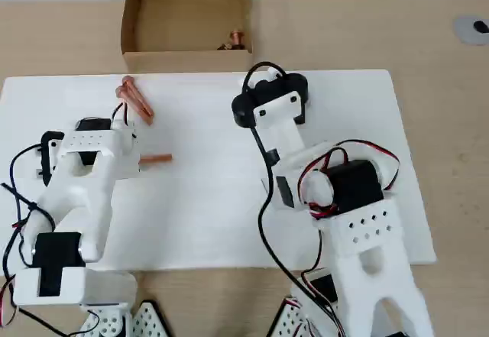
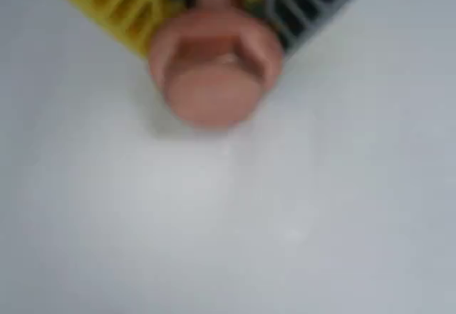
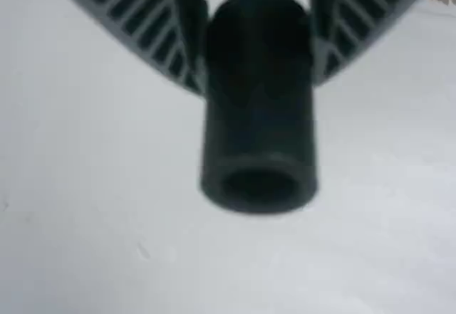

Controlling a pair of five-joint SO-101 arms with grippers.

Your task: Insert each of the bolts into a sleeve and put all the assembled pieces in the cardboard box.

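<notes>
Left gripper (image 2: 217, 40) fingers (image 2: 114, 1) tight on a bolt (image 2: 214, 90); right gripper (image 3: 258, 79) fingers (image 3: 142, 8) on a sleeve (image 3: 258, 157).

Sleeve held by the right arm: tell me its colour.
Black. The sleeve shows best in the right wrist view, seen close up with its open end toward the camera.

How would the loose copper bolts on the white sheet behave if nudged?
The loose bolts look round-shafted, so they would probably roll, curving around their wider heads. They seem rigid metal, likely heavy for their size and somewhat slick on the white sheet.
</notes>
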